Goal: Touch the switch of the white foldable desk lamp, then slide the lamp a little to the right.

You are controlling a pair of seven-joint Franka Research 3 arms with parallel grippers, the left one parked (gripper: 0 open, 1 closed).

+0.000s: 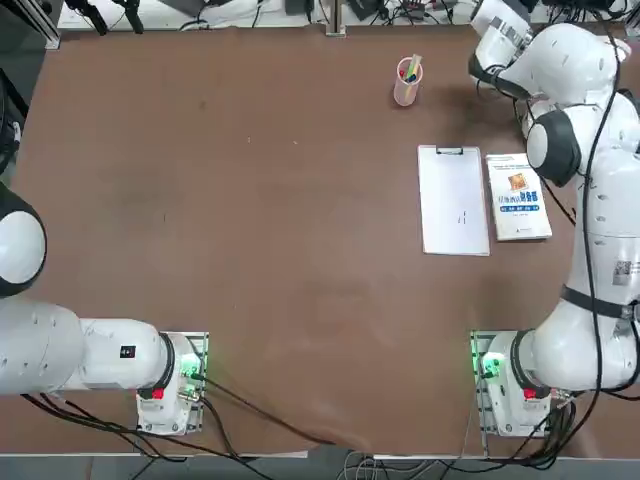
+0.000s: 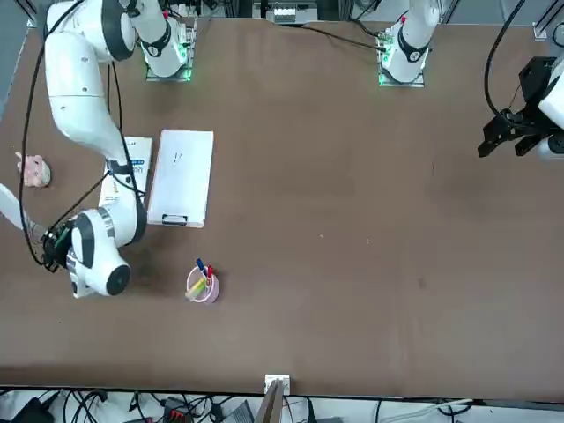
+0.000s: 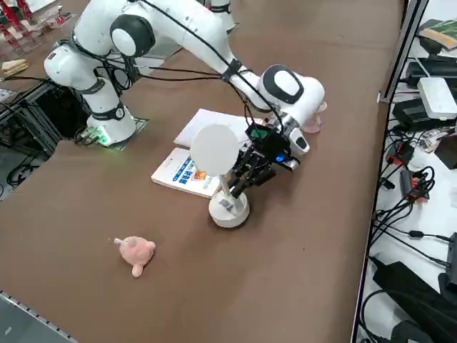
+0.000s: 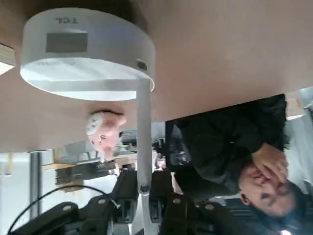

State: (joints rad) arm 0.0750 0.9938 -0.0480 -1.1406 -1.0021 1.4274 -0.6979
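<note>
From overhead I see a wide brown table (image 1: pixel 250 230), matte and bare over most of its spread. Near its far right sit a pink pen cup (image 1: pixel 407 81), a white clipboard (image 1: pixel 453 200) and, just beside that, a booklet (image 1: pixel 518 196) with a blue and orange cover. The right arm reaches over that far corner; neither the lamp nor the claw shows here. Cables trail along the near and far edges.

From the front the same three things lie at my right, with a pink plush toy (image 2: pixel 33 169) near the table's edge. Part of the lamp shows beside the arm's wrist. More cables and gear hang below the near edge.

The side camera gives me the lamp (image 3: pixel 223 175): its disc base stands on the table just beside the booklet's corner, the thin arm slants up, and the round white head faces this camera. My claw (image 3: pixel 241 184) is low, right at the lamp's arm just above the base, and closed, fingers slightly apart. It is gripping the lamp's arm. The plush toy lies near the base, closer to the table's edge. Past the table a shelf carries power strips, boxes and tangled wires.

At the wrist, the lamp's base takes up the upper left of the view, its thin arm running toward the closed dark fingers (image 4: pixel 122 193). Beyond the table's edge a person (image 4: pixel 230 147) in dark clothes sits with a hand raised to the face.
</note>
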